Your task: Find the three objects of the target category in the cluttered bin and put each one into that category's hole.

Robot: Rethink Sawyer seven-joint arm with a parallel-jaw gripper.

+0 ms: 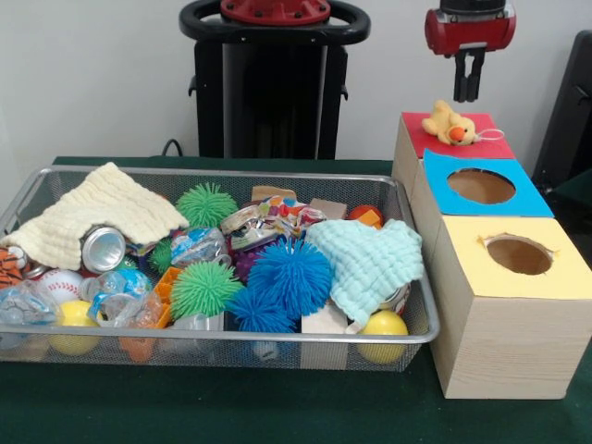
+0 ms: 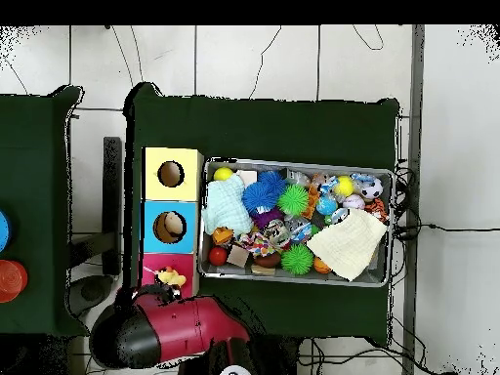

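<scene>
A pale yellow plush duck (image 1: 450, 123) with an orange beak and a white string loop lies on the red card top (image 1: 421, 139) of the far wooden box. It covers the place of the hole, which does not show. It also shows in the overhead view (image 2: 171, 278). My gripper (image 1: 470, 96) hangs empty just above it, its fingers a narrow gap apart. The wire mesh bin (image 1: 231, 339) is full of clutter. An orange tiger-striped plush (image 1: 11, 265) lies at its left end. I cannot make out an orange-tan plush.
A blue-topped box (image 1: 532, 199) and a yellow-topped box (image 1: 564, 277) stand in a row in front of the red one, right of the bin. The bin holds spiky green (image 1: 203, 289) and blue (image 1: 289, 275) balls, yellow balls, cans and two cloths. My arm (image 2: 166, 327) overhangs the red box.
</scene>
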